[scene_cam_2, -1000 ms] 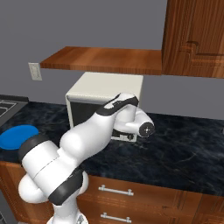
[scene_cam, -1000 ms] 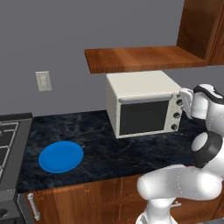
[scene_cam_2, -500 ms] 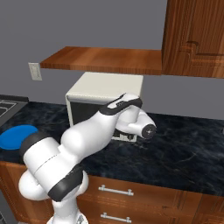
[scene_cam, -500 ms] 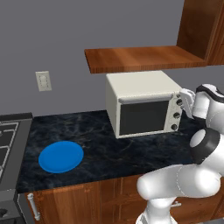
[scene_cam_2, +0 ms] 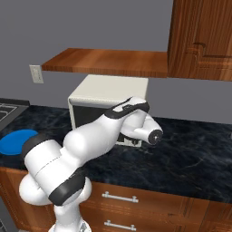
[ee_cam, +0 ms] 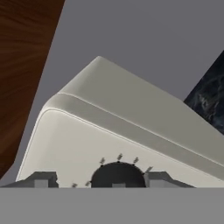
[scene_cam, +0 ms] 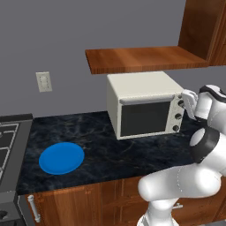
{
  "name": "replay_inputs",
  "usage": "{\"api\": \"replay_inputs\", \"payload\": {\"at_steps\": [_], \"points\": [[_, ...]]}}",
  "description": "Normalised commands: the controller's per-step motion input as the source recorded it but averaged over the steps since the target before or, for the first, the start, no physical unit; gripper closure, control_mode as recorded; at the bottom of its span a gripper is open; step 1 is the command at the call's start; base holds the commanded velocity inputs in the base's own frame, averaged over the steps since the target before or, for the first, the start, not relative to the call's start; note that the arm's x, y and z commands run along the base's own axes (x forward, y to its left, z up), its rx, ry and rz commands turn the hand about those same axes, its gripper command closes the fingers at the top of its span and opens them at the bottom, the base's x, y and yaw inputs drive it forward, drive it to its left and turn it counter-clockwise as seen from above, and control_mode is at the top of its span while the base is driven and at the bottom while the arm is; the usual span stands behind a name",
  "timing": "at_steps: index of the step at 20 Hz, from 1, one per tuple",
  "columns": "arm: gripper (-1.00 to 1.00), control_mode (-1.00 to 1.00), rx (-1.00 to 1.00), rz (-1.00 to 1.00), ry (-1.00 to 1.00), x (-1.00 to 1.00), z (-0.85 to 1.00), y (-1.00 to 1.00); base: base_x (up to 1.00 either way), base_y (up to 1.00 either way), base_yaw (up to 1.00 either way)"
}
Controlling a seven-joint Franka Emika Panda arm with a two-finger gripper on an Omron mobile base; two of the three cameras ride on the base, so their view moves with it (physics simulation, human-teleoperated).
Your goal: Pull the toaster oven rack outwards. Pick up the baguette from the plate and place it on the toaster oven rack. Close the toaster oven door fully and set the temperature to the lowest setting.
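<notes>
Late stage, by the look of it. Toaster oven point(scene_cam: 145, 105) standing toward the back of the dark worktop point(scene_cam: 101, 152), under the wooden shelf point(scene_cam: 145, 58); toaster oven door point(scene_cam: 146, 117) shut flush against the front. Plate point(scene_cam: 61, 157) bare near the front left part of the worktop, just right of the stove edge — no baguette on it, so presumably already inside on the rack, though the dark glass gives nothing away and neither bread nor rack can be made out.

Left to do: turning the temperature down to its lowest. Claw point(ee_cam: 100, 180) up against the oven's right-hand control strip, fingertips point(ee_cam: 41, 179) set either side of the top dark knob point(ee_cam: 117, 174), fairly wide and straddling it; contact with the knob not clear from so close. Probably the temperature knob, but unlabelled.

Writing: none legible anywhere — only small tick marks fanned around the knob, no numbers, no brand on the cream casing.
</notes>
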Motion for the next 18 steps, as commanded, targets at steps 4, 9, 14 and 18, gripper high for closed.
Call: {"api": "replay_inputs", "payload": {"at_steps": [4, 9, 14, 18], "points": [[1.0, -1.0, 0.07, 0.01, 0.0, 0.09, 0.0, -0.01, 0.0, 0.0, 0.0], [1.0, -1.0, 0.22, 0.08, -0.04, 0.07, -0.09, -0.04, 0.0, 0.0, 0.0], [1.0, -1.0, 0.08, 0.02, 0.0, 0.21, -0.05, 0.07, 0.0, 0.0, 0.0], [1.0, -1.0, -0.01, -0.01, 0.0, 0.09, 0.0, 0.26, 0.0, 0.0, 0.0]]}}
